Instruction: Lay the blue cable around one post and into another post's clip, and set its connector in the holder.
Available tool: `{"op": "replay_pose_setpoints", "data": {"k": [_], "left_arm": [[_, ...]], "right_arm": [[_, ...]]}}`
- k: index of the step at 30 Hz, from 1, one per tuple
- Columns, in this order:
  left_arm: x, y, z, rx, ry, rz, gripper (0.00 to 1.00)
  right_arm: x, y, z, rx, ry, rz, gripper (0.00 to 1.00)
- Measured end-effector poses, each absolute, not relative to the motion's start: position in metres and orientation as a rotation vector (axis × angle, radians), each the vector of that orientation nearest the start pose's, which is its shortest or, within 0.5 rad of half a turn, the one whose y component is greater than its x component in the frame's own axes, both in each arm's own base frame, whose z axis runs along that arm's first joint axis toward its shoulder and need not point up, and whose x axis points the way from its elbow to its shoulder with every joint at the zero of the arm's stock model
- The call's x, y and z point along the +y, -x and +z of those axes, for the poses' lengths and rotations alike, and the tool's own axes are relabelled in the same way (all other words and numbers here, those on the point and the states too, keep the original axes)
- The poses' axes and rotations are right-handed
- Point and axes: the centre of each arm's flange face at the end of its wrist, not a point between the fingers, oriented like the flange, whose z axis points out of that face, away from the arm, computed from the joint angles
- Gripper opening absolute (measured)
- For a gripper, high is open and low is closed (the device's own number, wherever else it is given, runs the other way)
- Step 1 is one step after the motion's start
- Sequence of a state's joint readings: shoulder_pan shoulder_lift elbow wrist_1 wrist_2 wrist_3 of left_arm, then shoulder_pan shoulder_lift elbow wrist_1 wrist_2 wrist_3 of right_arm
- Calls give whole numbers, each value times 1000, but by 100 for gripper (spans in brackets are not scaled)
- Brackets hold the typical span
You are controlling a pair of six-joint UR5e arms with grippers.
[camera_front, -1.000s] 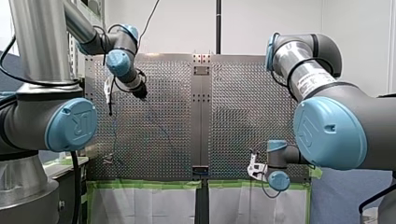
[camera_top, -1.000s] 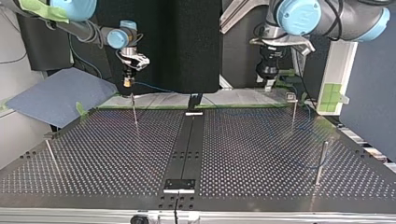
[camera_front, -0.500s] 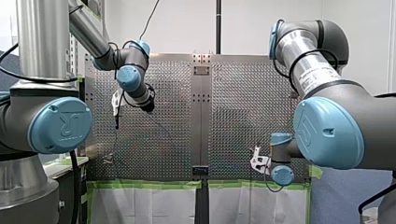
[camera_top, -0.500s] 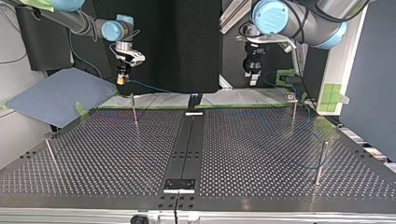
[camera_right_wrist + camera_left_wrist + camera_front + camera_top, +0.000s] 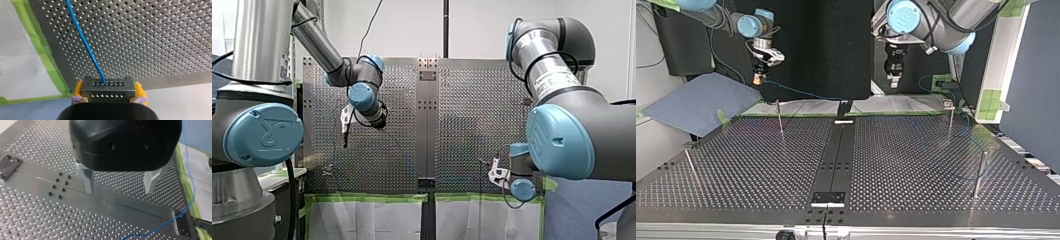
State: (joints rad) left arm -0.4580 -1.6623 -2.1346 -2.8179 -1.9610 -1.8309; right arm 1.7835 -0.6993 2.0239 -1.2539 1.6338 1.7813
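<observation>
Two wrist views alone show grips, left pincer (image 5: 119, 191) spread, right pincer (image 5: 109, 93) pinching connector (image 5: 107, 86)

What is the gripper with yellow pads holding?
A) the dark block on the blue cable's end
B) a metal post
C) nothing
A: the right wrist view shows my right gripper shut on the dark connector, the blue cable running out of it.

- Bare brushed metal, dull sheen: the perforated table (image 5: 37, 220).
- Glossy black plastic housing, bare metal fingers (image 5: 88, 182): my left gripper (image 5: 119, 191).
- Smooth plastic sheath: the blue cable (image 5: 85, 42).
- Matt dark casing: the connector (image 5: 107, 89).
- Matt fabric: the blue cloth (image 5: 696, 102).
- Matt, papery: the green tape (image 5: 47, 57).
</observation>
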Motion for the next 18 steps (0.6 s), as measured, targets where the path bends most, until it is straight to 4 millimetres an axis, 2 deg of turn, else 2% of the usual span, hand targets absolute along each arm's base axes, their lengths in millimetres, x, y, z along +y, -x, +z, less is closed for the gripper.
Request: {"op": "replay_pose_setpoints", "data": {"k": [13, 18], "left_arm": [[-309, -304, 180, 1875, -57, -151, 100], [-327, -300, 170, 1862, -94, -183, 100]], "right_arm": [[-489, -225, -46, -1304, -1327, 1474, 0], [-491, -226, -46, -1287, -1368, 1484, 0]]}}
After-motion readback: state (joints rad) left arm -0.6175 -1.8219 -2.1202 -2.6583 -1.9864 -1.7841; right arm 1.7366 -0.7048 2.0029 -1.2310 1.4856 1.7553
